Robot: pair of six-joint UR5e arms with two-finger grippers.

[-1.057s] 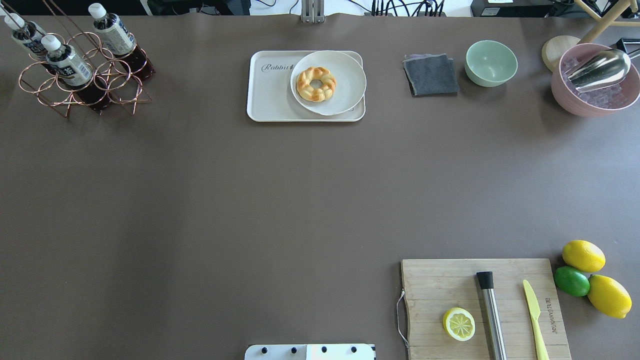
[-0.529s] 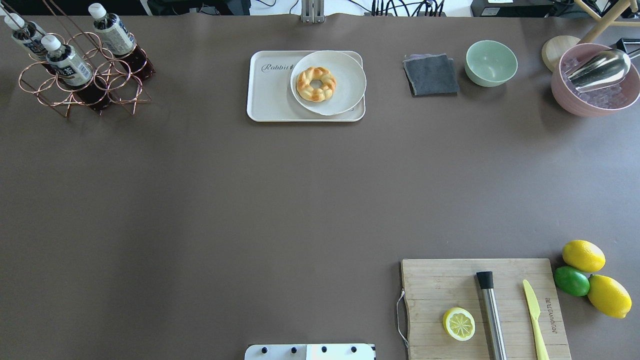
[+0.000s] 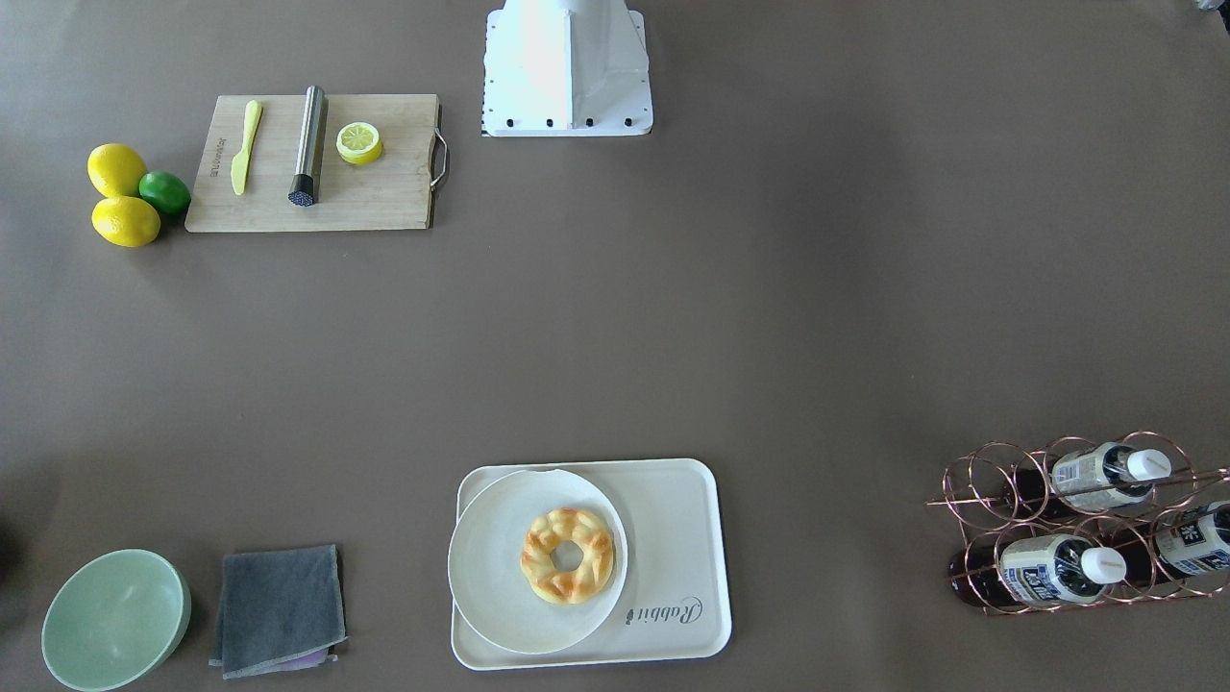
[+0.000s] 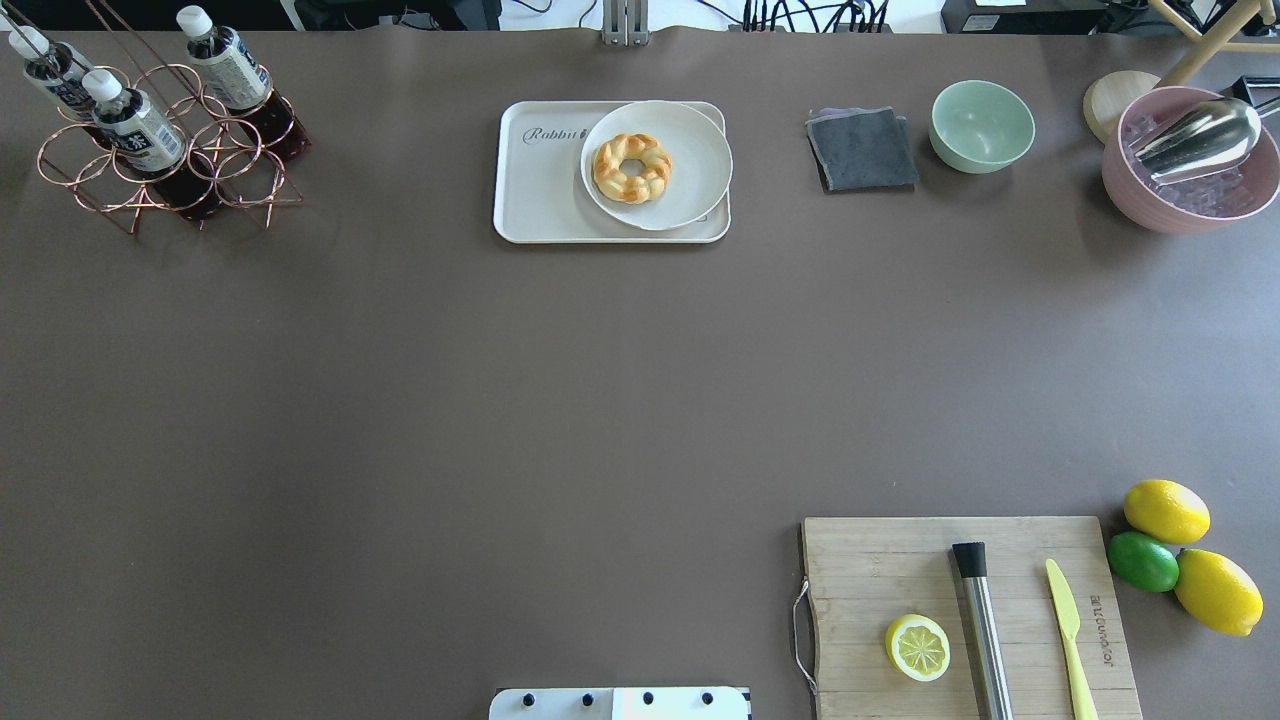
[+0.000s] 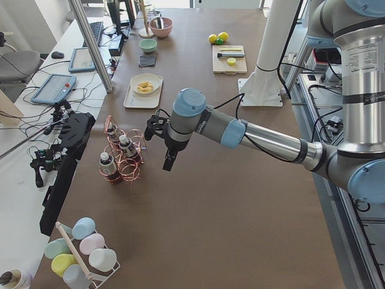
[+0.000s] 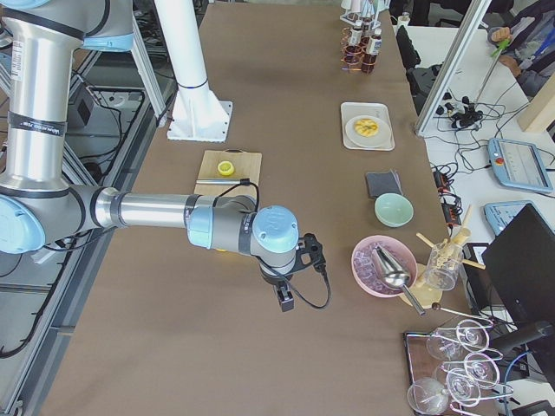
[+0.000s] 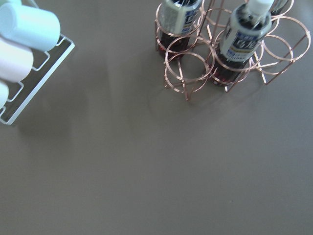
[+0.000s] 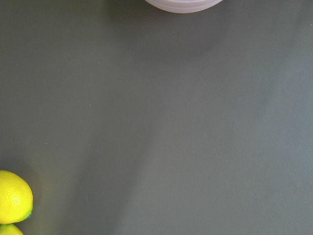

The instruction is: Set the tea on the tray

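Three tea bottles with white caps stand in a copper wire rack at the table's far left: one, a second, a third. They also show in the front view and the left wrist view. The cream tray, marked "Rabbit", holds a round white plate with a pastry ring. My left gripper hangs above the table beside the rack; I cannot tell whether it is open. My right gripper hangs over the table's right end; I cannot tell its state.
A grey cloth, green bowl and pink bowl with a metal scoop stand at the back right. A wooden cutting board with a half lemon, muddler and knife lies front right, beside lemons and a lime. A cup rack stands near the bottles.
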